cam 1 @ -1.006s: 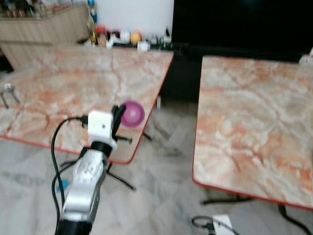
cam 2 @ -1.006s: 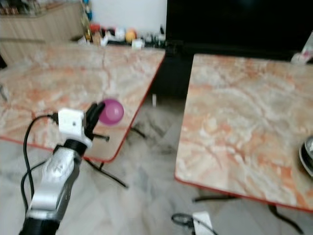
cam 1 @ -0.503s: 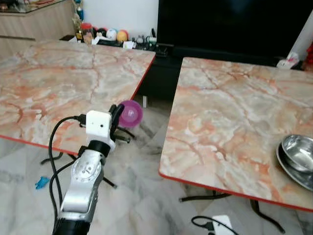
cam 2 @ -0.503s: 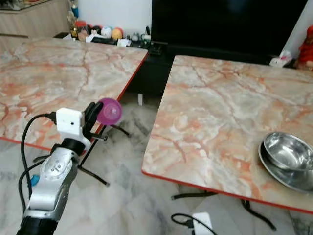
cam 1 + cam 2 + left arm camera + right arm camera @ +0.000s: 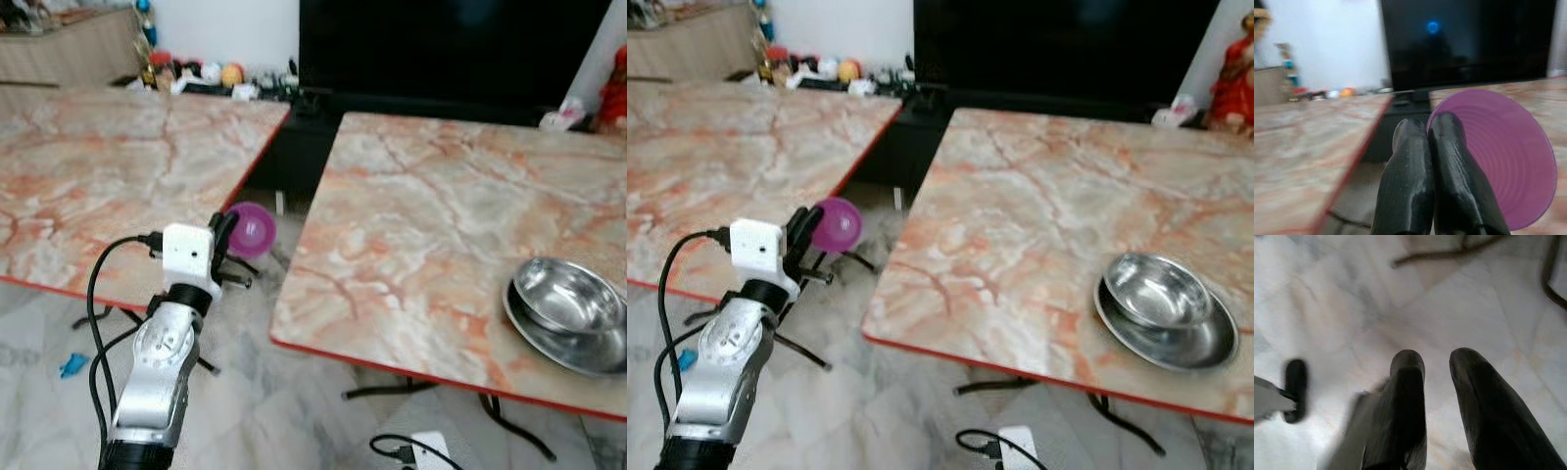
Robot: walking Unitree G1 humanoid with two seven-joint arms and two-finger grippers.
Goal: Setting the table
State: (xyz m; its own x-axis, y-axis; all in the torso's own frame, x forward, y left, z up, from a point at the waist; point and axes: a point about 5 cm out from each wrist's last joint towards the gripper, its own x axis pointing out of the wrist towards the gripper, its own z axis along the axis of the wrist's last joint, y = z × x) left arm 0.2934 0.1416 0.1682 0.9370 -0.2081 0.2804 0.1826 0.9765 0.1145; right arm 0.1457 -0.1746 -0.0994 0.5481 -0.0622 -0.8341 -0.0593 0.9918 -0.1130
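My left gripper is raised in front of me, shut on the rim of a purple plastic bowl. It hangs over the gap between two marble tables. In the left wrist view the two black fingers pinch the purple bowl by its edge. On the right table a steel bowl sits in a steel plate near the right edge. My right gripper hangs over the pale floor, its fingers apart and empty.
The left marble table stretches away at my left. A large black TV stands behind the tables, with small items on a low shelf. Cables and a white power adapter lie on the floor; table legs cross beneath.
The camera has swung right: both tables slid left in view and the steel bowl and plate came fully into sight. My left gripper still holds the purple bowl in the same pose.
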